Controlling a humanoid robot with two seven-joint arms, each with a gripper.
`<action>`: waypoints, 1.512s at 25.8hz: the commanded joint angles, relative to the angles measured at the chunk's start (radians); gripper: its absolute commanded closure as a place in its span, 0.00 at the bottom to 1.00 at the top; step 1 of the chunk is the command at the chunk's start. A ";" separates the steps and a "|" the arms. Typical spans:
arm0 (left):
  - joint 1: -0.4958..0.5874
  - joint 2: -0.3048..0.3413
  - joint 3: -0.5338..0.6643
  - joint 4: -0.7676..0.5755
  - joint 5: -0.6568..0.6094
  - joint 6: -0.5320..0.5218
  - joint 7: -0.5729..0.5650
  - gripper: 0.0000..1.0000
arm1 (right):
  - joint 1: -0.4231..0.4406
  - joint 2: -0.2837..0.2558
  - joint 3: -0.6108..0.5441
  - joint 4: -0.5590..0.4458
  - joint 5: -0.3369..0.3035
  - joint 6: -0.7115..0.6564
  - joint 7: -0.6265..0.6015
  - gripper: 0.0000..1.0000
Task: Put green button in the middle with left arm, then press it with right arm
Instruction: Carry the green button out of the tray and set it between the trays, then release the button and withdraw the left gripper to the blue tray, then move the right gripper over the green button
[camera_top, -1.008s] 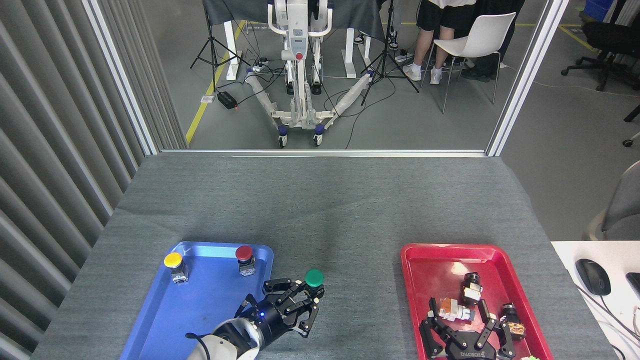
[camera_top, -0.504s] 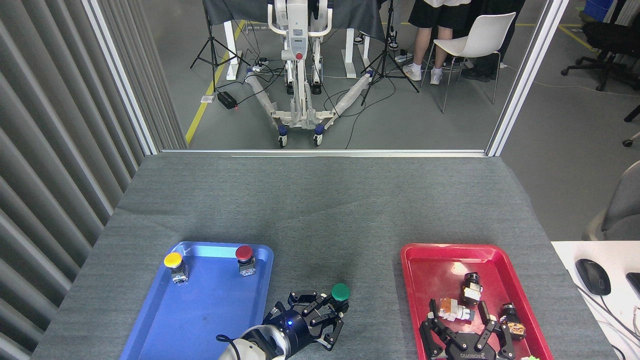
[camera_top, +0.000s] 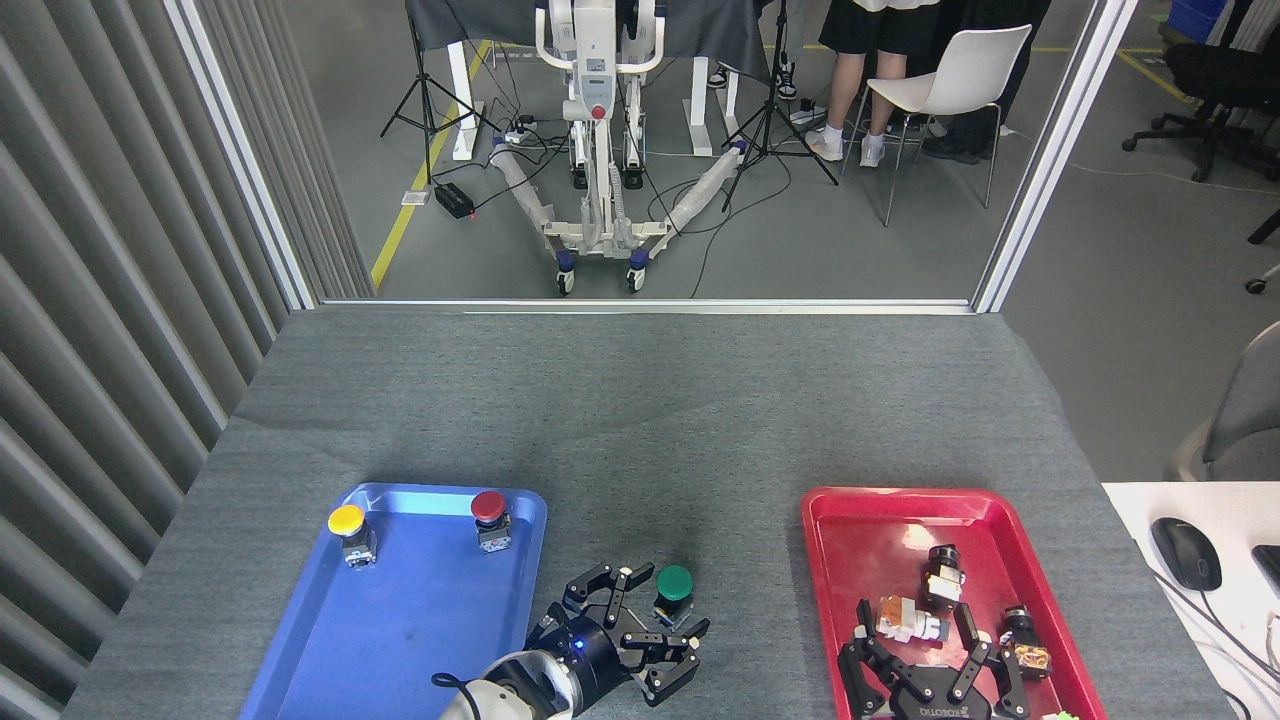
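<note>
The green button (camera_top: 674, 588) stands upright on the bare grey cloth of the middle (camera_top: 740, 590), between the two trays. My left gripper (camera_top: 652, 628) lies just left of and below it, open, its fingers (camera_top: 601, 581) spread around the button without gripping it. My right gripper (camera_top: 930, 672) hangs low over the red tray (camera_top: 860, 520) at the bottom edge, fingers spread open, with nothing held.
The blue tray (camera_top: 400, 620) at left holds a yellow button (camera_top: 348, 528) and a red button (camera_top: 489, 515). Several small parts (camera_top: 915, 618) lie in the red tray near my right gripper. A computer mouse (camera_top: 1185, 552) sits on a white desk at right.
My left gripper carried the green button rightwards a little way over the cloth, then opened and let it go. The right arm stayed put.
</note>
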 joint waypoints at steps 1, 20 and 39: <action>0.021 0.003 0.000 -0.059 0.001 0.003 -0.007 0.00 | 0.000 -0.001 -0.001 0.000 0.000 0.000 0.002 0.00; 0.423 0.161 0.348 -0.542 0.259 0.455 0.005 0.00 | -0.032 0.042 0.134 0.008 0.000 0.054 0.007 0.01; 0.439 0.172 0.348 -0.533 0.268 0.455 0.036 0.00 | -0.224 0.131 0.346 0.221 0.069 0.123 0.034 1.00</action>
